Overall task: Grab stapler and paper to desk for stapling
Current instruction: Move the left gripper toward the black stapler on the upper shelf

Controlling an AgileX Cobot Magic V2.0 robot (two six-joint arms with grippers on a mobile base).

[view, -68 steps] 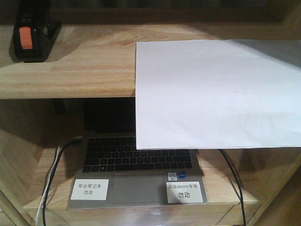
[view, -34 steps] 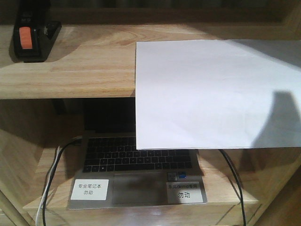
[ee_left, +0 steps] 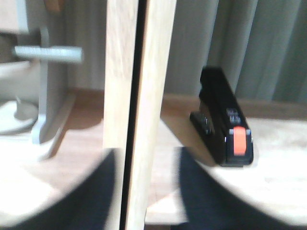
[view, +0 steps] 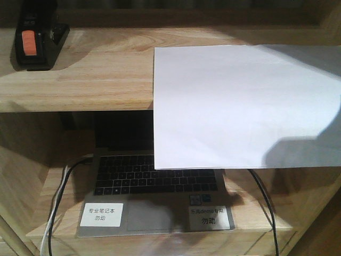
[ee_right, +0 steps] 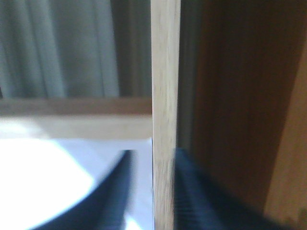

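The black stapler [view: 34, 40] with its orange patch stands at the far left of the upper shelf. The left wrist view has the stapler [ee_left: 225, 127] ahead and to the right of my left gripper [ee_left: 148, 196], which is open; a wooden upright [ee_left: 136, 96] shows between its dark fingers. The white paper [view: 240, 106] lies on the same shelf's right part and overhangs its front edge. My right gripper [ee_right: 153, 196] is open, its left finger over the paper [ee_right: 57, 172], with another wooden upright [ee_right: 165, 96] between its fingers. The desk is out of view.
An open laptop [view: 154, 181] with two white labels sits on the lower shelf under the paper. A black cable [view: 264, 202] and a white one [view: 58, 197] run beside it. A grey stand [ee_left: 45, 96] is left of the left upright. Curtains hang behind.
A dark shadow has come onto the paper's right side and spread down to its lower right corner. Paper, stapler and laptop have not moved.
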